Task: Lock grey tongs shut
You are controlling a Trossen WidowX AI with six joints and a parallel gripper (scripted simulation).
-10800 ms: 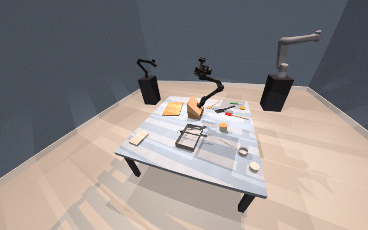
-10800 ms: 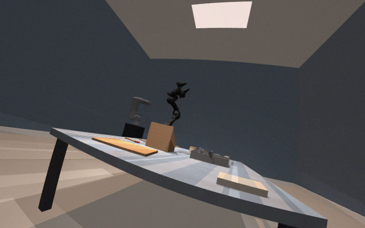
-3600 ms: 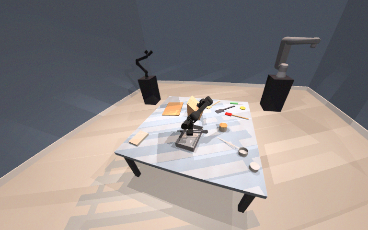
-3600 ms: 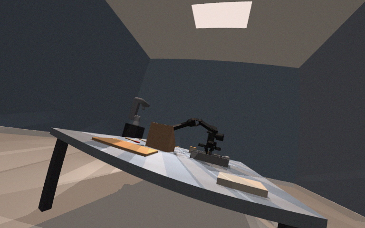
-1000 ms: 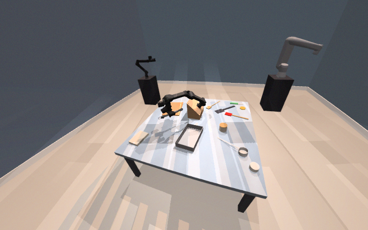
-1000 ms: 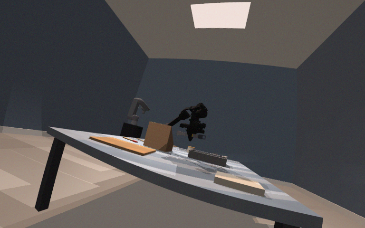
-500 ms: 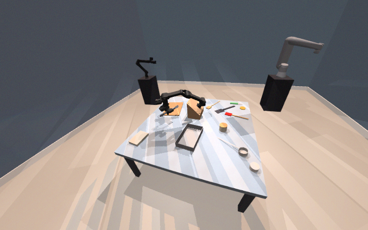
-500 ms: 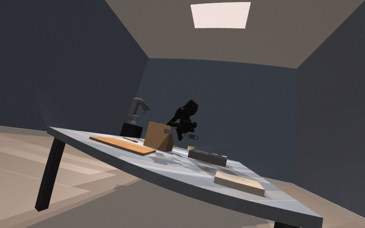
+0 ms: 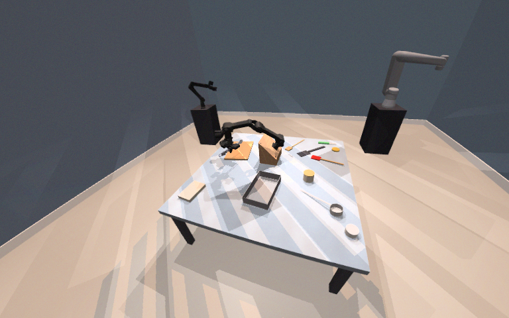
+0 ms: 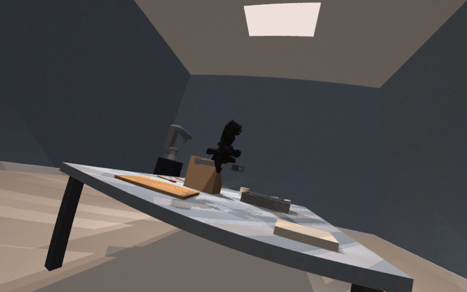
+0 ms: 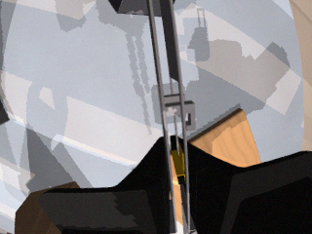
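Observation:
The grey tongs are held roughly level in the air, with their two long arms close together and nearly parallel in the wrist view. My gripper is shut on them partway along their length. In the top view they hang over the left part of the wooden board. Their height above it is hard to judge. The lock inside the hinge is not visible. A small yellow piece shows between the arms in the wrist view.
A wooden knife block stands beside the board, close to my arm. The roasting tin stands nearer the front. A pale block lies at the front left. Spatulas, a gold-topped cylinder and a ring are on the right.

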